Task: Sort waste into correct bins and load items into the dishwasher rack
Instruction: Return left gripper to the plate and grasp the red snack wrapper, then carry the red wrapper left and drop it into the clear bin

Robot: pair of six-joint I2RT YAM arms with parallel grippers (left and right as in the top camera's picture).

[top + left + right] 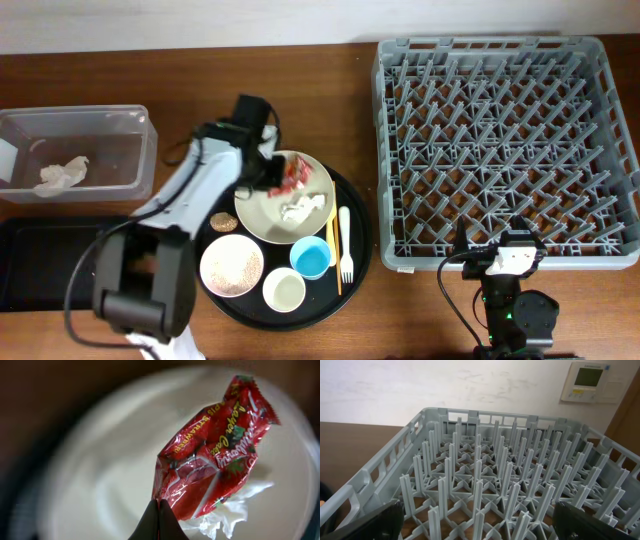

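Brown wood counter (300,80); white wall (445,385), control panel (590,381). Above plate (100,470), left end effector (159,520) pinches red wrapper (215,455); right end effector (480,525) spread wide.

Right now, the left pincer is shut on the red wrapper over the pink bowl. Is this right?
Not quite. The left pincer is shut on the red wrapper, but over the cream plate, not the pink bowl. The left wrist view shows this.
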